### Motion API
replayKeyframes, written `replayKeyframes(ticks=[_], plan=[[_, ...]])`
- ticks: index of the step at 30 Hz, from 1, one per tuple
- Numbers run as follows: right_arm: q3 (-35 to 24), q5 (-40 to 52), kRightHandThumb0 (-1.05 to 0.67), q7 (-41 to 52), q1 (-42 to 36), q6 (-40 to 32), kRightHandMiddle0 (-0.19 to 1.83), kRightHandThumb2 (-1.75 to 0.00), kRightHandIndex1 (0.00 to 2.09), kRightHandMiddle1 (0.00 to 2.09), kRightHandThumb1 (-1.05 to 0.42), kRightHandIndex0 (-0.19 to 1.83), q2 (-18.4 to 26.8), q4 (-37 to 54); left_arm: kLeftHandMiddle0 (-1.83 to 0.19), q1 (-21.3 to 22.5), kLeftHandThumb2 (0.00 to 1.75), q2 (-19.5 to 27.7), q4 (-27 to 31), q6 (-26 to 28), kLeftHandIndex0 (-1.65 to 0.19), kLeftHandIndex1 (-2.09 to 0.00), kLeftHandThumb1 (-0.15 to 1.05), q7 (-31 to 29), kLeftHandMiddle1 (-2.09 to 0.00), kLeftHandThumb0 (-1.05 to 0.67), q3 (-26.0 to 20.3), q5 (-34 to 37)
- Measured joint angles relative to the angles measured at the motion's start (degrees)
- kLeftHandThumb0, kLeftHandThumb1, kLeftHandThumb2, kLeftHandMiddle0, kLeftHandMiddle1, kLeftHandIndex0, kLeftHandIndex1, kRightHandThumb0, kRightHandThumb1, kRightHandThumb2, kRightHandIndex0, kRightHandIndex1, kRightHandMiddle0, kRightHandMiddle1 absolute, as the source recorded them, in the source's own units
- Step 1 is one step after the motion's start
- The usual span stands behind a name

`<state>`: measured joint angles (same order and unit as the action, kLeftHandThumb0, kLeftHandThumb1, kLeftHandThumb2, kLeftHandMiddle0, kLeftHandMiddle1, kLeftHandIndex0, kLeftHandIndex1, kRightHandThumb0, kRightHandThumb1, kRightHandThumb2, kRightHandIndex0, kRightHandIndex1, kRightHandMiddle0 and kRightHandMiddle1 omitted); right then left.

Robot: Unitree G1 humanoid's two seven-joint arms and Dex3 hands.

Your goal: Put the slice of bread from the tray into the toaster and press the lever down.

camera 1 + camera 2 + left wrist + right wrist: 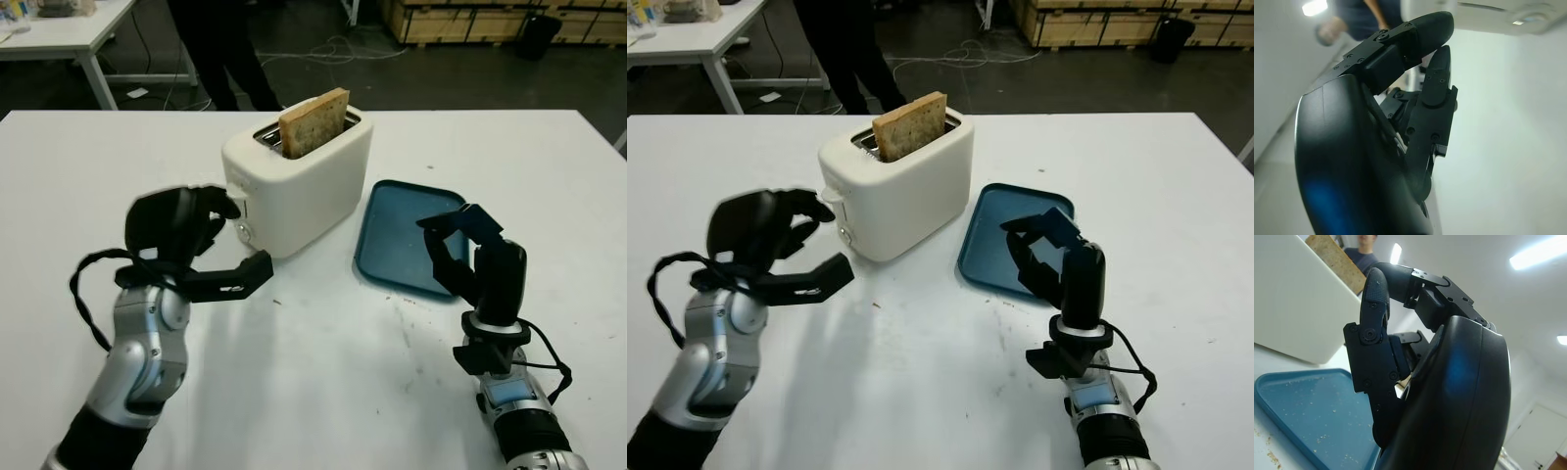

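The bread is standing in the toaster, its lower half hidden. The left hand, fingers curled and empty, is hovering beside the toaster's lever end. The right hand, also curled and empty, is hanging over the tray; its wrist view is showing crumbs there.

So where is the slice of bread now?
The slice of bread stands upright in the toaster slot, left of the blue tray.

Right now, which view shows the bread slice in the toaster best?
The left eye view: the bread slice stands tall out of the toaster slot. The right eye view matches it; the right wrist view catches one corner.
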<state>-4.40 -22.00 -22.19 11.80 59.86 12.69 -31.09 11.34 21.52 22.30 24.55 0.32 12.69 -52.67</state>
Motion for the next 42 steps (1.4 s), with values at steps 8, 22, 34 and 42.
replayKeyframes(ticks=[8,22,34,42], plan=[[0.0,0.9,-0.45,0.7,0.0,0.0,0.64,-0.37,1.68,1.14,-0.92,0.65,-0.1,0.0,-0.94,2.9,0.01,2.1,-0.3,-3.1,-1.18,-0.29,0.9,0.5,-1.36,-0.29,-3.2,-1.0],[-0.2,1.0,-0.46,0.7,-0.1,0.0,0.65,-0.37,1.66,1.13,-0.92,0.65,-0.3,0.5,-1.08,18.1,0.01,7.4,-25.5,-16.5,-1.24,-0.05,0.9,0.6,-1.16,-0.32,-2.5,3.0],[-0.4,1.0,-0.47,0.7,0.0,0.0,0.65,-0.37,1.66,1.13,-0.92,0.66,-0.3,0.5,-1.0,19.2,0.0,7.4,-27.6,-17.9,-1.3,-0.04,0.9,1.5,-1.36,-0.28,-2.2,2.9],[-0.4,1.0,-0.47,0.7,0.0,0.0,0.65,-0.37,1.66,1.14,-0.92,0.66,-0.3,0.5,-0.99,18.6,0.0,7.3,-25.8,-17.9,-1.28,-0.02,0.87,1.1,-1.4,-0.23,-1.9,3.0]])
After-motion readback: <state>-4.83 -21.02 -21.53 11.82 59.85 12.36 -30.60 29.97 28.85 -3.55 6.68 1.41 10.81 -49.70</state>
